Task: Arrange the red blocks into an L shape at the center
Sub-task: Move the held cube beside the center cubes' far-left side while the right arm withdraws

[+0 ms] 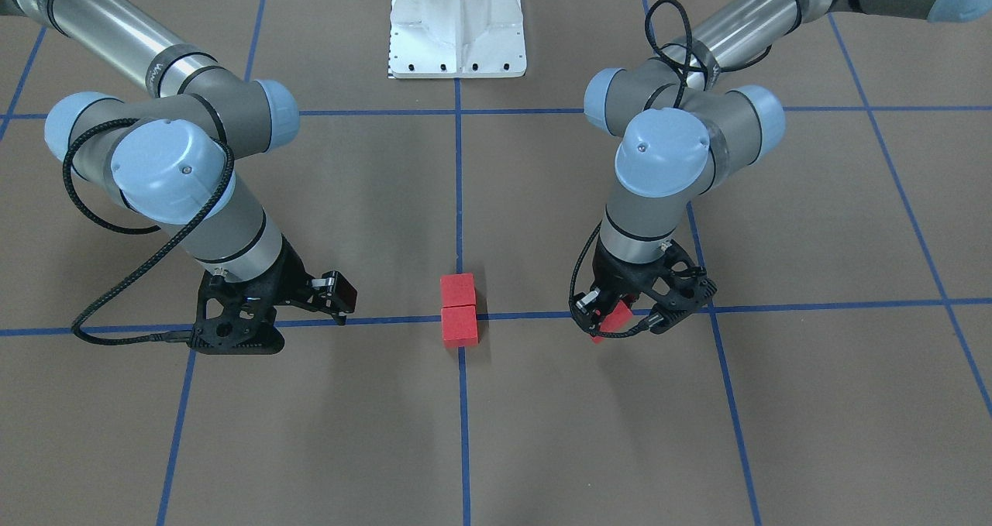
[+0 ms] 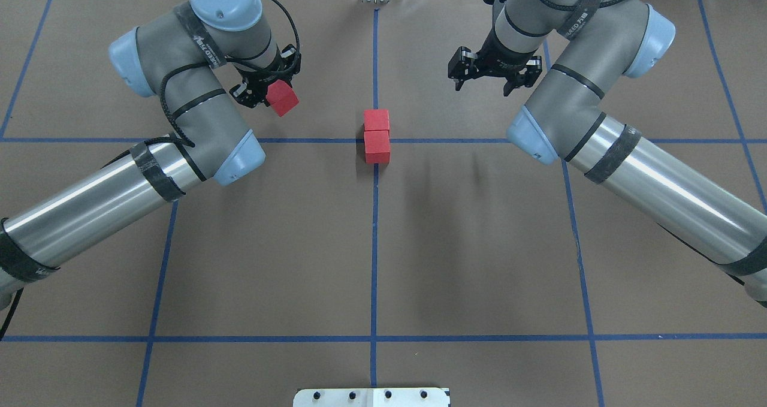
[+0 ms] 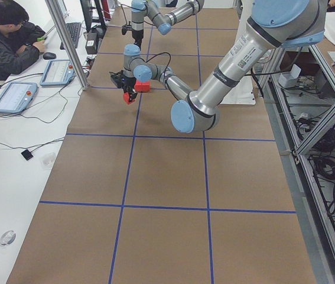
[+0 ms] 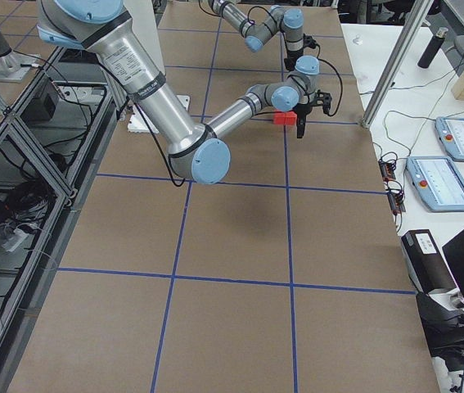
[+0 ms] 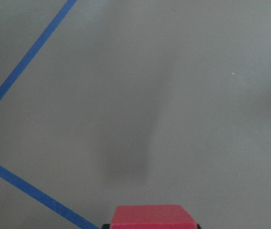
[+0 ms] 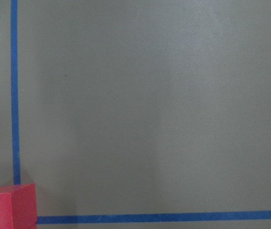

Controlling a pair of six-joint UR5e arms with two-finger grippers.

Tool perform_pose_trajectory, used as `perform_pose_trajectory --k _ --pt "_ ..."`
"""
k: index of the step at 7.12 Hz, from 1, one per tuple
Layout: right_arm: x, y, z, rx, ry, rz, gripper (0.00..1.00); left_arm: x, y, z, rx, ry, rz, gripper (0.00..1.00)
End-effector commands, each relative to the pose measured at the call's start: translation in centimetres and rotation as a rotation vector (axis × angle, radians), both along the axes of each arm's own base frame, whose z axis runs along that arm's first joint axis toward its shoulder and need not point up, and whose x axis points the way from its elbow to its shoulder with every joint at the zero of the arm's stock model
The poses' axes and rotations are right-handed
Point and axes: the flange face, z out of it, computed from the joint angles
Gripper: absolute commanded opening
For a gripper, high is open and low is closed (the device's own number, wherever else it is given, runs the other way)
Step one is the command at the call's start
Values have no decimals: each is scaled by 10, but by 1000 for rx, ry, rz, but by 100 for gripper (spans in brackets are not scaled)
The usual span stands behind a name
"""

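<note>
My left claw (image 2: 271, 93) is pinching one of the red blocks (image 2: 283, 98) by two opposite faces. It seems to be lifted off the brown papery surface (image 2: 467, 245), well to the left of the other two. That pair, the far block (image 2: 376, 120) and the near block (image 2: 377, 147), sit touching in a short row where the blue tape lines (image 2: 323, 140) cross at the center. My right claw (image 2: 492, 82) hangs spread and empty on the far side of them.

I judge these cubes light and stiff, with matte faces that shouldn't slip and flat sides and crisp edges that suit a square pinch. Mine looks twisted against the grid. Being so light, the placed pair would likely scoot at the slightest nudge
</note>
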Motion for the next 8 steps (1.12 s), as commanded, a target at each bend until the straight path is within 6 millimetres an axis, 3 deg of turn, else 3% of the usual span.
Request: perform_pose_trajectory --k 1,4,7,8 --pt "1 0 2 0 2 2 99 22 -15 -24 -140 -2 -110 0" --pt "3 0 8 0 0 0 99 42 -11 -46 -267 -35 -188 0" --pt "10 4 40 -40 33 5 99 65 -21 -55 -415 -51 -324 0" --pt "31 -5 48 -41 28 30 99 76 -16 -69 -442 -55 -343 0"
